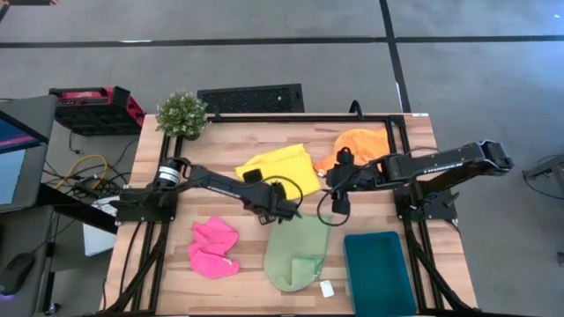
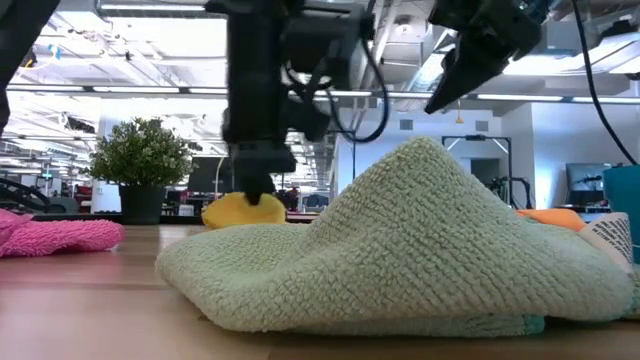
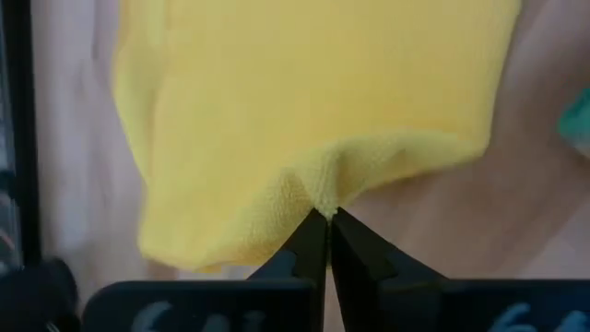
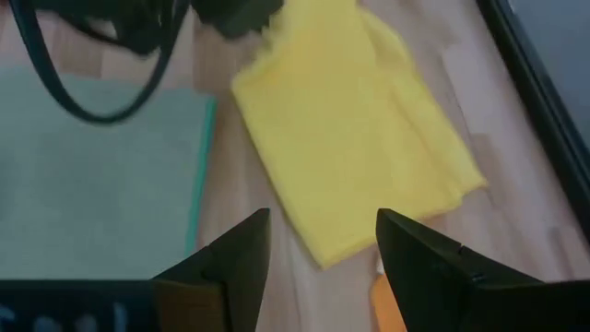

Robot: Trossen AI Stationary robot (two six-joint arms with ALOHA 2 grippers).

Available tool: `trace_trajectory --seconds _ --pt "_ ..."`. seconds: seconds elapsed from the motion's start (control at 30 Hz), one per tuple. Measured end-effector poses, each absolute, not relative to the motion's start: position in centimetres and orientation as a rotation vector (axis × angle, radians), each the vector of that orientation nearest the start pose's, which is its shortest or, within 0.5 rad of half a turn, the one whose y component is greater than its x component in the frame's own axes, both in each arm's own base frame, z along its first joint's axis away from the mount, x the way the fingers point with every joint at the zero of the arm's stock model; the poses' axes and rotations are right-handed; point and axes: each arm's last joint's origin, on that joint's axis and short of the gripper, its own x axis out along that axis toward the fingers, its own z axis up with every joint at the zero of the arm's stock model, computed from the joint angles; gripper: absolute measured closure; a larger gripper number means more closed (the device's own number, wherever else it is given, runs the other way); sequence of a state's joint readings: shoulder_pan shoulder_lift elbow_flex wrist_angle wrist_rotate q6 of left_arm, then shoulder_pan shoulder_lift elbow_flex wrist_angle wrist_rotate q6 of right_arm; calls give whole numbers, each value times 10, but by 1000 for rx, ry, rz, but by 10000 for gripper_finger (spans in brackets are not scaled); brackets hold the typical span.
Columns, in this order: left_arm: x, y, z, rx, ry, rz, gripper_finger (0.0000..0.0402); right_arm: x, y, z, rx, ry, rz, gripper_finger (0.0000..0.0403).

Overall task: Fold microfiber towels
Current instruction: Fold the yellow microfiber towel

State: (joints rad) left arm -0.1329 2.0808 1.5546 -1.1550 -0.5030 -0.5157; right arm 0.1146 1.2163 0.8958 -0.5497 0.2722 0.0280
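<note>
Wooden surface (image 1: 229, 145) is being worked: yellow towel (image 1: 284, 167) edge is being pinched by the left gripper (image 3: 324, 221) (probably for folding), right gripper (image 4: 321, 242) jaws being held wide above.

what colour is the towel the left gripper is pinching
Yellow. The left gripper is shut on the yellow towel's edge, clearest in the left wrist view.

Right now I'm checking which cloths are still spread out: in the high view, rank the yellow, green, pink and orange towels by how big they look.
1. Yellow towel and green towel: look about alike, not ranked.
2. Pink towel: smaller, bunched.
3. Orange towel: looks smallest, but the right arm covers part of it, so unsure.
</note>
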Motion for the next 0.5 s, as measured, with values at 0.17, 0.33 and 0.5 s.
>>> trace_trajectory --seconds 0.17,0.33,0.5 --pt "397 -14 182 167 1391 582 401 232 18 265 -147 839 -181 182" --pt "413 10 184 207 1300 481 401 227 15 272 -135 805 -193 182" --pt "424 31 187 232 1211 470 401 223 9 276 -123 791 -217 182"
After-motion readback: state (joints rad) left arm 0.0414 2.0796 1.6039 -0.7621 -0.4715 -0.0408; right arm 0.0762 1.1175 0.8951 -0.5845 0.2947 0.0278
